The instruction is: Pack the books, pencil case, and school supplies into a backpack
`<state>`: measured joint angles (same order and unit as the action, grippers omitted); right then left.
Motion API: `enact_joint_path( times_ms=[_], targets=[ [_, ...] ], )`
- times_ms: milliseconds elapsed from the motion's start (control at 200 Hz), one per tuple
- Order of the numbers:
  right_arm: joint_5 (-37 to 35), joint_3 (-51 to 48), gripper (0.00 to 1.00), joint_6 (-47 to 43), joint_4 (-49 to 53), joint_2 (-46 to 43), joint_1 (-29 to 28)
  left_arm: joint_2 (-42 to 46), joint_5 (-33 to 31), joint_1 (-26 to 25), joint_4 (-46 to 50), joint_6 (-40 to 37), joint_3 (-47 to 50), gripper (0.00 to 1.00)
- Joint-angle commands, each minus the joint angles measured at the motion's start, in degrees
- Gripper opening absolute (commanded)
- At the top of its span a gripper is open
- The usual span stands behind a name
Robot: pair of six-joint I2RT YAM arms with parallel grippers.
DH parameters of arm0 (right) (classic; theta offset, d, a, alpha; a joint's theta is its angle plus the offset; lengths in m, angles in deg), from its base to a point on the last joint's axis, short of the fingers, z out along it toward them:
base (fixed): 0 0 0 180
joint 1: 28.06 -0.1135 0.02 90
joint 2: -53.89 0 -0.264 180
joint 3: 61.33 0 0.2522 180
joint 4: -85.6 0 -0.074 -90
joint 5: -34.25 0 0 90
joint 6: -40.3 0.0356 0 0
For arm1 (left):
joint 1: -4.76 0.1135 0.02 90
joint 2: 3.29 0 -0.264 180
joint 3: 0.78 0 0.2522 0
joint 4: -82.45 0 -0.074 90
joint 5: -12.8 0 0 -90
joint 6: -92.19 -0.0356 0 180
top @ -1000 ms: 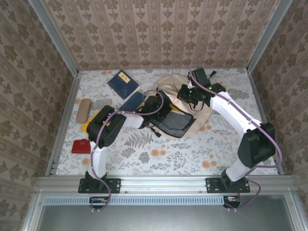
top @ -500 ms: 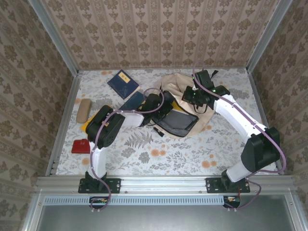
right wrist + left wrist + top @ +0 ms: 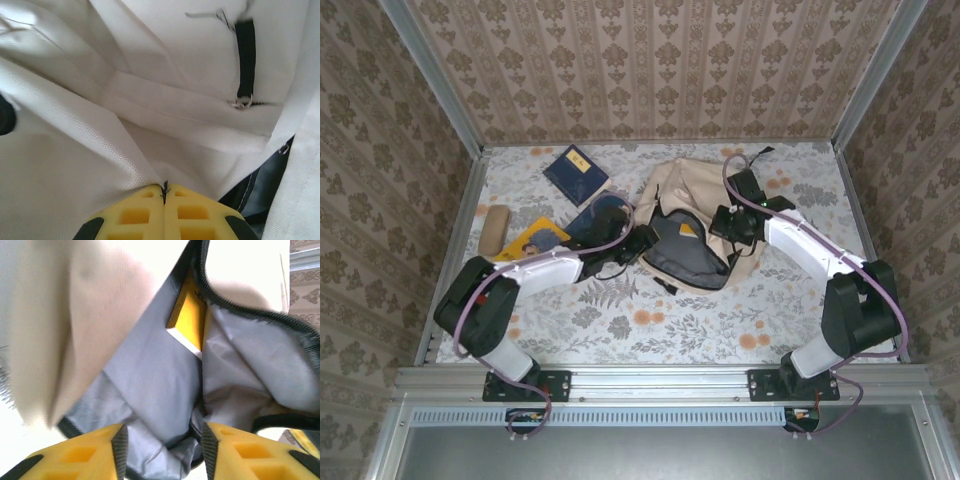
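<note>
Two yellow pads (image 3: 75,457) of the left gripper (image 3: 162,460) stand spread at the mouth of the backpack (image 3: 150,385), with grey lining and its black zip edge sagging in the gap and nothing pinched. Straight ahead, the packed yellow book (image 3: 186,315) lies flat deep in the lining, one white corner showing.

In the right wrist view the right gripper (image 3: 164,202) has its pads pressed together on a fold of the backpack's cream cloth (image 3: 75,150), a black thread poking out at the seam.

From above, the left gripper (image 3: 642,243) sits at the bag's left rim and the right gripper (image 3: 728,228) at its right rim – the opening lies between them. The backpack (image 3: 670,185) is cream outside and dark grey inside; its long axis runs roughly far to near, mouth at the near end, the packed yellow book (image 3: 688,231) just inside.

The table (image 3: 650,320) is bare between the arms on the near side, and bare again right of the right arm. Leftward it is crowded: the near navy book (image 3: 595,215) lies just beside the bag, the far navy book (image 3: 575,172) sits tilted behind it, and the loose yellow book (image 3: 533,238) lies beside the left forearm. The tan pencil case (image 3: 494,230) lies close to the left rail (image 3: 450,240), its length far to near.
</note>
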<state>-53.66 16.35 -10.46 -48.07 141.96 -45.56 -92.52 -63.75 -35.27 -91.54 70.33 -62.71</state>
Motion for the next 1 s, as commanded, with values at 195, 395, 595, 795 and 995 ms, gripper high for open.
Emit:
enact_joint_path(
  times_ms=[195,395,595,795,995],
  targets=[
    [4.7,-6.0,0.01,-2.3,1.3,-4.2,0.3,6.1,-1.0,12.0,22.1,-24.3,-1.5,0.67],
    [9.5,-6.1,0.54,-4.8,2.2,-8.0,-0.4,1.4,-2.8,22.8,30.2,-33.2,-7.1,0.76],
    [10.1,-3.9,0.81,-5.2,1.4,-10.3,-1.4,-1.0,-4.9,32.4,32.3,-36.3,-8.3,0.90],
    [11.3,-0.2,0.85,-5.0,-0.4,-5.1,-3.9,-3.4,-7.9,36.9,34.3,-38.4,-7.7,0.93],
    [12.1,1.8,0.84,-3.9,-1.5,-1.3,-5.9,-6.4,-4.7,36.5,35.1,-37.7,-5.8,0.93]
  ],
)
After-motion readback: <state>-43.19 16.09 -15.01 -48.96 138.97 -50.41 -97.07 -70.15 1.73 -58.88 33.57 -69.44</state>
